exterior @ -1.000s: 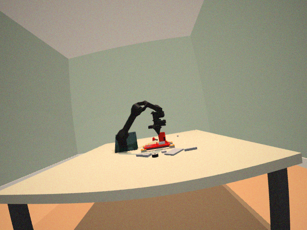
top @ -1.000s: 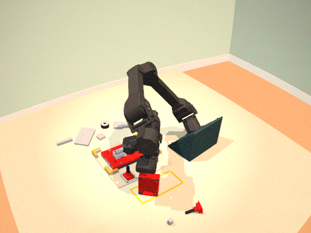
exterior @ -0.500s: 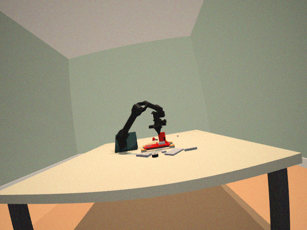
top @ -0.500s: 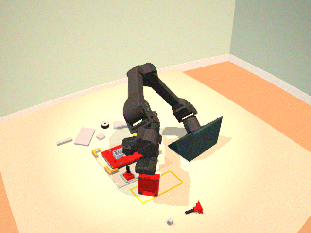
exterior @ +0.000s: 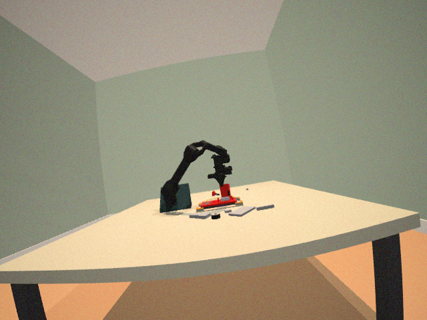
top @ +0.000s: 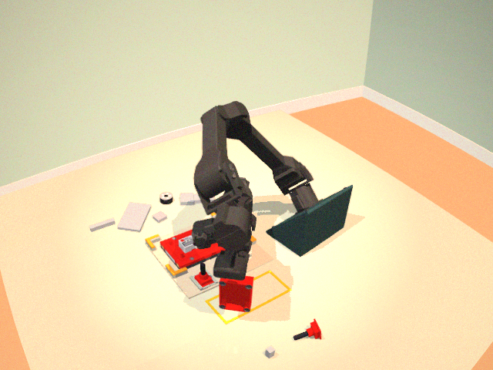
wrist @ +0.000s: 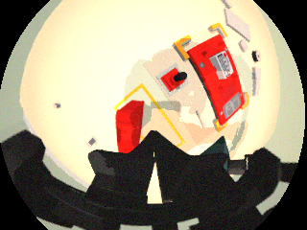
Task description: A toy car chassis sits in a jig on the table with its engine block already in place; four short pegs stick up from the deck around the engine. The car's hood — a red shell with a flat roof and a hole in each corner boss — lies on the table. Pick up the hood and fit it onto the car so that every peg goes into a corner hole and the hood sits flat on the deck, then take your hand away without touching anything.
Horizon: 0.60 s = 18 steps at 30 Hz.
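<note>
The red hood [top: 236, 294] [exterior: 225, 191] [wrist: 129, 126] stands on its edge inside a yellow outlined rectangle [top: 259, 306] [wrist: 129, 98] on the table, with its corner holes facing the top camera. The red chassis [top: 192, 254] [exterior: 217, 203] [wrist: 218, 90] lies in a jig with orange corners [top: 152, 240] [wrist: 184, 41], and the grey engine block [top: 186, 243] [wrist: 222, 63] sits on its deck. My gripper [top: 230, 275] [exterior: 220, 181] [wrist: 153, 133] is shut on nothing. It points down right at the hood's top edge. In the wrist view the hood is to the left of the fingertips. I cannot tell whether they touch.
A red knob with a black stem [top: 202, 277] [wrist: 175, 79] stands on a grey pad between chassis and hood. Another red knob [top: 312, 330] and a small grey cube [top: 270, 351] lie nearer the front. A dark teal panel [top: 314, 227] leans at the arm's base. Grey plates [top: 134, 216] and a black ring [top: 166, 197] lie behind the jig.
</note>
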Each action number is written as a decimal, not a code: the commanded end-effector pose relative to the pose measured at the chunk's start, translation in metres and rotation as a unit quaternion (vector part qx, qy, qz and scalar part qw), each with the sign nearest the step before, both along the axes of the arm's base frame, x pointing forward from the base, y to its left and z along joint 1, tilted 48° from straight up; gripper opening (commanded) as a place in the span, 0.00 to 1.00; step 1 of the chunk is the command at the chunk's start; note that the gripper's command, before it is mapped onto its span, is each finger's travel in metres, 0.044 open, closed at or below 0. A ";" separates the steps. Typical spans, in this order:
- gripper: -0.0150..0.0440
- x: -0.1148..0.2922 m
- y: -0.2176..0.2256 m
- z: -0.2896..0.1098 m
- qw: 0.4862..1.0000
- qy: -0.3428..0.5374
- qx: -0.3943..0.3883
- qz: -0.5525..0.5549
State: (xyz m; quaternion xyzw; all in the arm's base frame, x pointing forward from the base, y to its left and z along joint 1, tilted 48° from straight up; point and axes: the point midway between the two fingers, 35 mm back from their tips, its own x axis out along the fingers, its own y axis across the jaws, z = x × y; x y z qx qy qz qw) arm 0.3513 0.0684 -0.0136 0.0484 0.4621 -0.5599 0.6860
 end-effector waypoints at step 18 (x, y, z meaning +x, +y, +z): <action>0.25 0.007 0.002 -0.005 1.000 0.004 -0.004 0.002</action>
